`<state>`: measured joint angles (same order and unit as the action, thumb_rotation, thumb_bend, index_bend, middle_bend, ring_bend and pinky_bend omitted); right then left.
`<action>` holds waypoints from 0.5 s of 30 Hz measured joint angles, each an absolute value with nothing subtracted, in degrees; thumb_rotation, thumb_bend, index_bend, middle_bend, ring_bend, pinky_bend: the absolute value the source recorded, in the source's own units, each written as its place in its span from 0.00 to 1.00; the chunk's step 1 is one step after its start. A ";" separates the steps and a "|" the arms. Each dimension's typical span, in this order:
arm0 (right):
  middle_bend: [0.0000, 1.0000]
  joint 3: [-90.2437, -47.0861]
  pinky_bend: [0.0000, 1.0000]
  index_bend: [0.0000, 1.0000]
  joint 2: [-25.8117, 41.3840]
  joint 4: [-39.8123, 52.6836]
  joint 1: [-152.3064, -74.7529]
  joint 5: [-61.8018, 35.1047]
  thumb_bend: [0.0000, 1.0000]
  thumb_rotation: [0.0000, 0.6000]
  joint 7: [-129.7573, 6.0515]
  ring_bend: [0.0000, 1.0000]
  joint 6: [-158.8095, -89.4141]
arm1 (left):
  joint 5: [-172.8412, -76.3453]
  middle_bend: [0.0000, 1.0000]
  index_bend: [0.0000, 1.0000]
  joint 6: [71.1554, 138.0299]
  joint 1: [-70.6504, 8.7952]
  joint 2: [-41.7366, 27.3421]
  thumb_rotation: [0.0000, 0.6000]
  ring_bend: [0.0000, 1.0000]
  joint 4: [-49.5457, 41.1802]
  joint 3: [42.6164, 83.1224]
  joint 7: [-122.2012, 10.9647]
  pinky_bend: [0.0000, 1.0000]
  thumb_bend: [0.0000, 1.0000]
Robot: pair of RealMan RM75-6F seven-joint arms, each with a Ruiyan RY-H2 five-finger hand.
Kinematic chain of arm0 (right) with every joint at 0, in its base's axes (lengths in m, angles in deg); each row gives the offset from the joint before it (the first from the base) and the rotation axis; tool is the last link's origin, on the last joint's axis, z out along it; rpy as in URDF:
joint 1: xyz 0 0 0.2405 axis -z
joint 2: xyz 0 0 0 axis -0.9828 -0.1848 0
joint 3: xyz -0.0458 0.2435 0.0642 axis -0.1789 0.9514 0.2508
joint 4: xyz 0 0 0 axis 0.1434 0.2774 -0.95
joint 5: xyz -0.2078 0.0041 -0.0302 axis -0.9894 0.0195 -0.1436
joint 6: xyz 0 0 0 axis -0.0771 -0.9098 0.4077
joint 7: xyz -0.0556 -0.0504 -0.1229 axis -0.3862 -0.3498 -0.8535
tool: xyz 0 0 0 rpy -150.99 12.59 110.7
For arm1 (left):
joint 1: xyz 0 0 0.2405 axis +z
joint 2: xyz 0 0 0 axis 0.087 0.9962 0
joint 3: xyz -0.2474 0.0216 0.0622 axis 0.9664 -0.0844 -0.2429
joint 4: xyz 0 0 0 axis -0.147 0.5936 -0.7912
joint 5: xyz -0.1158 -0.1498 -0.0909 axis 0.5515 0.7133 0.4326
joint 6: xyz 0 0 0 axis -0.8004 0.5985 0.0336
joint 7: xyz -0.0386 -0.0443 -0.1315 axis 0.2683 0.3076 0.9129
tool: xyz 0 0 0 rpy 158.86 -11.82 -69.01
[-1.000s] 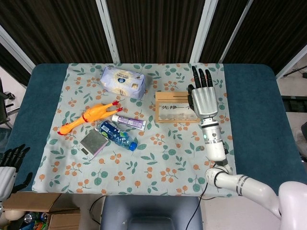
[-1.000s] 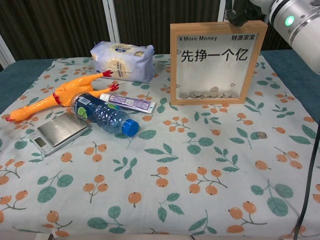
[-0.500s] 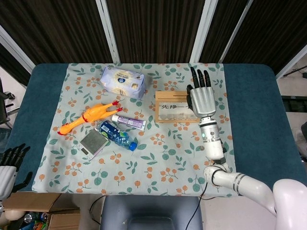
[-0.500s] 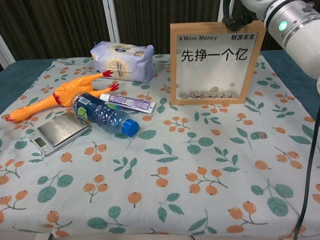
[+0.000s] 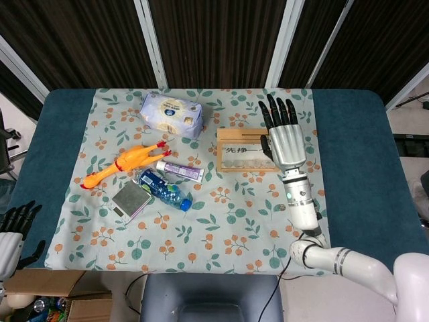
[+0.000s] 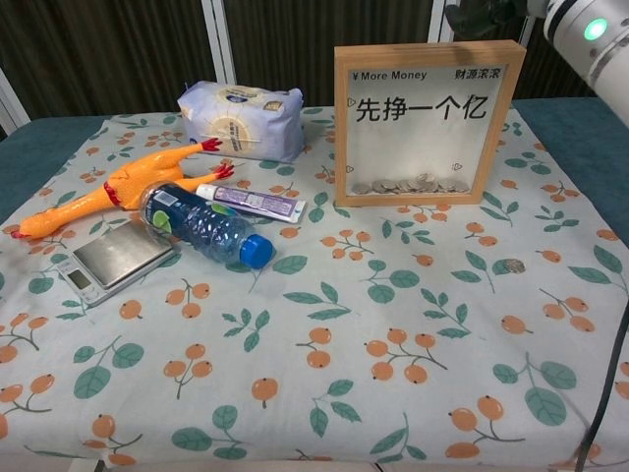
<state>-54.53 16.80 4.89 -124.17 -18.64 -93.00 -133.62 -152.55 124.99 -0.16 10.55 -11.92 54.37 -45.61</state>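
Note:
My right hand point(image 5: 283, 136) hovers flat over the right end of the wooden framed coin box point(image 5: 242, 151), fingers stretched out and holding nothing. In the chest view its dark fingers point(image 6: 480, 16) show, just above the top right corner of the coin box point(image 6: 423, 123), clear of the wood. The box stands upright with coins heaped at its bottom. My left hand point(image 5: 12, 228) hangs off the table's near left corner, fingers apart and empty.
On the floral cloth point(image 5: 221, 221) lie a tissue pack point(image 5: 171, 114), a rubber chicken point(image 5: 124, 163), a toothpaste tube point(image 5: 179, 172), a blue-capped bottle point(image 5: 163, 188) and a small scale point(image 5: 131, 200). A single coin point(image 6: 509, 265) lies near the box.
My right hand has risen a little off the coin box's top edge and drifted slightly right. Nothing on the cloth has moved; the left hand stays put.

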 measured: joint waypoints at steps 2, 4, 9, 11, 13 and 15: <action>0.08 -55.70 0.00 0.00 15.25 1.51 -122.57 -21.67 0.62 1.00 -91.66 0.00 -136.43 | -152.51 0.00 0.00 125.02 -0.13 10.50 1.00 0.00 -11.90 54.38 -45.57 0.00 0.41; 0.08 -57.32 0.00 0.00 13.66 -1.79 -120.67 -24.41 0.62 1.00 -90.57 0.00 -138.85 | -152.51 0.00 0.00 125.17 -0.08 10.47 1.00 0.00 -11.91 54.42 -45.52 0.00 0.41; 0.07 -66.33 0.00 0.00 9.06 -7.63 -112.27 -34.02 0.62 1.00 -86.86 0.00 -147.20 | -152.62 0.00 0.00 125.16 0.02 10.08 1.00 0.00 -11.46 54.28 -45.28 0.00 0.41; 0.06 -70.78 0.00 0.00 7.83 -7.69 -108.15 -37.13 0.62 1.00 -84.55 0.00 -150.23 | -152.94 0.00 0.00 125.20 -0.03 9.94 1.00 0.00 -11.40 54.18 -45.20 0.00 0.41; 0.06 -74.04 0.00 0.00 7.35 -6.57 -104.88 -38.74 0.62 1.00 -82.13 0.00 -152.01 | -153.26 0.00 0.00 125.44 -0.04 9.82 1.00 0.00 -11.31 54.10 -45.12 0.00 0.41; 0.05 -76.32 0.00 0.00 7.38 -4.03 -102.43 -39.27 0.62 1.00 -80.07 0.00 -152.71 | -153.48 0.00 0.00 125.66 0.01 9.69 1.00 0.00 -11.13 54.02 -44.90 0.00 0.41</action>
<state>-76.32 7.38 -4.03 -102.43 -39.27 -80.07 -152.71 -153.48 125.66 0.01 9.69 -11.13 54.02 -44.90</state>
